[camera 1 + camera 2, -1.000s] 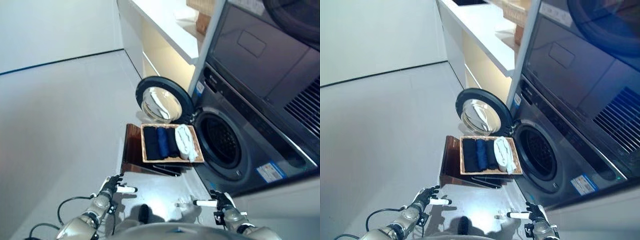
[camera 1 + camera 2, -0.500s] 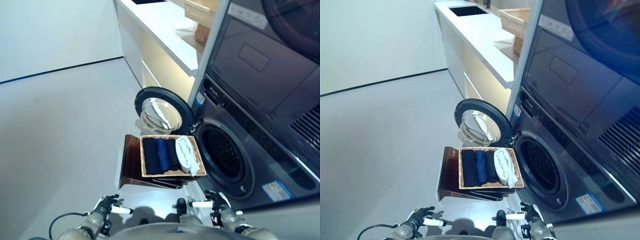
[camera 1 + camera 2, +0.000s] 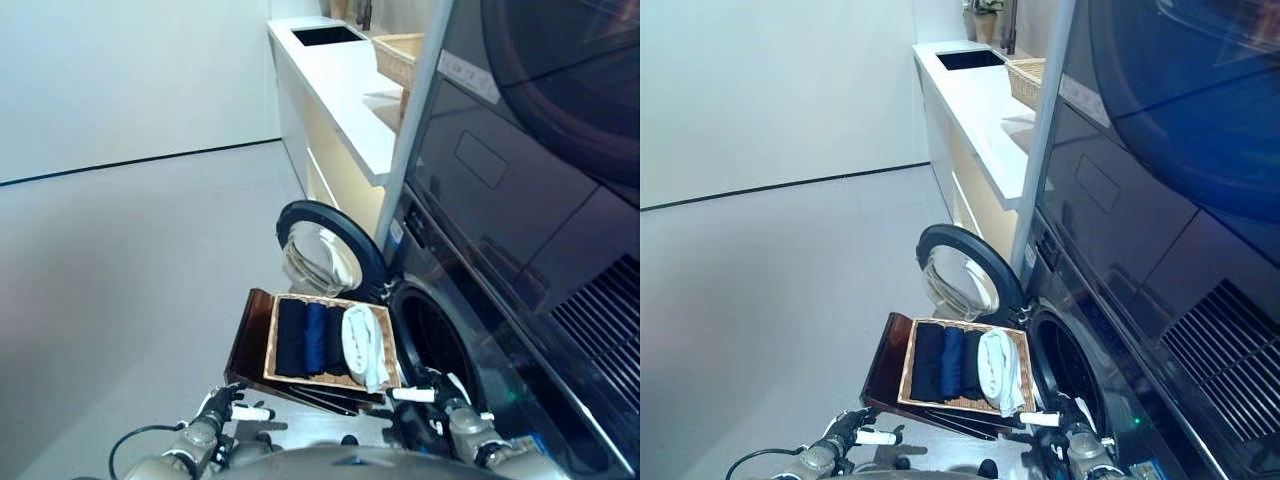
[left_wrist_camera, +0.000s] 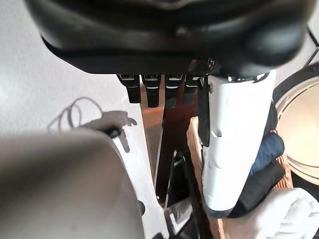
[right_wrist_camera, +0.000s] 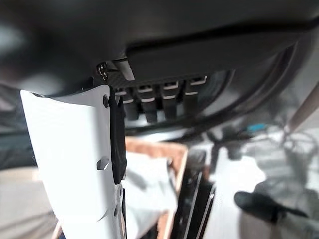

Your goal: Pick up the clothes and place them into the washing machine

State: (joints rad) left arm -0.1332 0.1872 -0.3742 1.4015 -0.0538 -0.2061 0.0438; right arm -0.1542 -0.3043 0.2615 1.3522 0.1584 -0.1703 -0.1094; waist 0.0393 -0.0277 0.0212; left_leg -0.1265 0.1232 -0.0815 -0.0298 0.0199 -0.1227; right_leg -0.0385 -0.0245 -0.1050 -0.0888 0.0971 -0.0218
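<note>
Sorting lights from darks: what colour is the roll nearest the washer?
White roll, clearest in the left eye view.

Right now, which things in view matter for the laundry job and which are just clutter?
Job: folded clothes in the wicker tray; washing machine with its door open; left hand and right hand, both empty.

Lying about: counter, sink, basket on the counter.
</note>
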